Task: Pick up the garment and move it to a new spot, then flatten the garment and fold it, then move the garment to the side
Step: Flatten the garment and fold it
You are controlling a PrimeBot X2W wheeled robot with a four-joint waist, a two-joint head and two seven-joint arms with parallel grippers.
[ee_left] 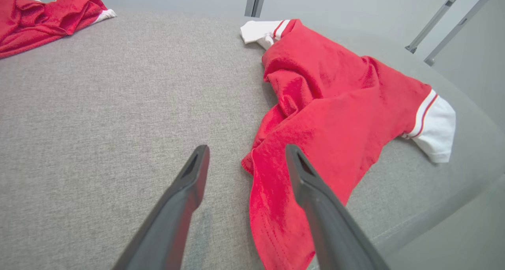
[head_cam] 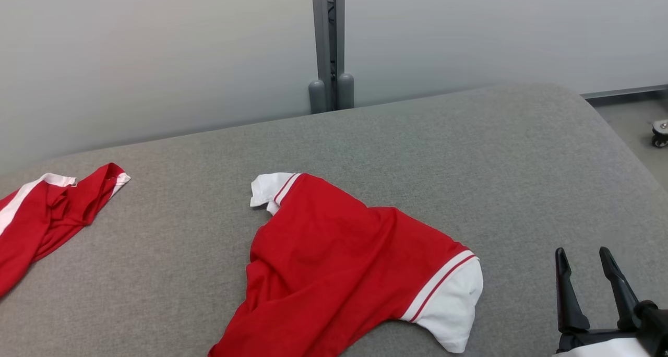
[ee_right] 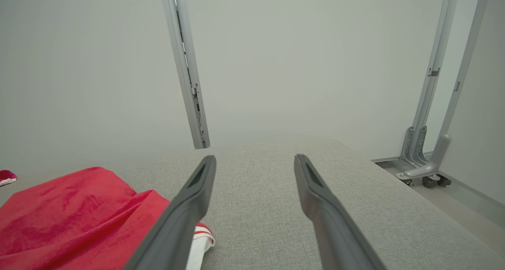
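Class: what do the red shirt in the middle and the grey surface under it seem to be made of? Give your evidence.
Red shirt: probably soft knit fabric, matte; it creases and drapes limply. Grey surface: apparently woven upholstery cloth, matte; a fine flecked weave shows, and its edge rounds off as if padded.

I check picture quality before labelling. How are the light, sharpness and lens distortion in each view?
Head view: soft even light, sharp, only a faint shadow under the middle red garment. Left wrist view: the wide-angle lens bends the edge of the grey surface; faint shadow under the left hand. Right wrist view: the right hand is sharp, no glare, evenly lit wall.
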